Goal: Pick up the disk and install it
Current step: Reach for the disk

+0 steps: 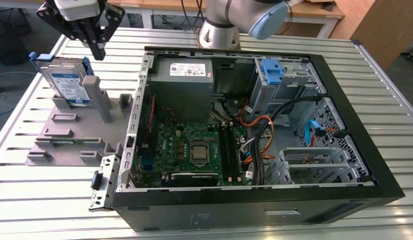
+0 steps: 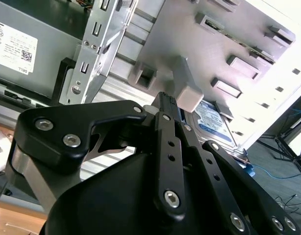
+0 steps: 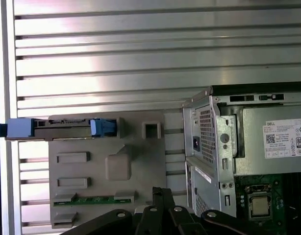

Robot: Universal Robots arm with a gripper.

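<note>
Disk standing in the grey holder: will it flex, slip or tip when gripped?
The disk looks like a rigid metal slab, so probably no flex and dense for its size. It stands on edge in the grey holder, so a sideways nudge might tilt it.

Bright even light, glare on table (image 3: pixel 116 68)

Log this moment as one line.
silver rectangular hard drive in blue carrier: upright in grey plastic stand, uninstalled | gripper: shut, empty, near it
</note>
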